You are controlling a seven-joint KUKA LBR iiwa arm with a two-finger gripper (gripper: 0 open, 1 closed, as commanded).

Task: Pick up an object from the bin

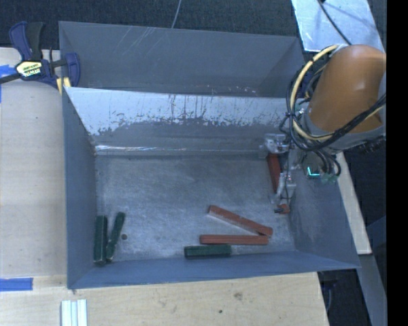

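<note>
My gripper [283,208] hangs at the bin's right side, just above the floor near the right wall. A red-brown stick [275,172] stands nearly upright against its fingers, gripped and off the floor. Below and left of the gripper, two more red-brown sticks lie on the floor: one slanted [239,221], one flat [233,240]. A dark green stick [207,251] lies against the front wall beside them.
Two dark green sticks [107,238] lie side by side in the front left corner. The arm with its orange cover and cables leans in over the right rim. The floor's middle and back are bare.
</note>
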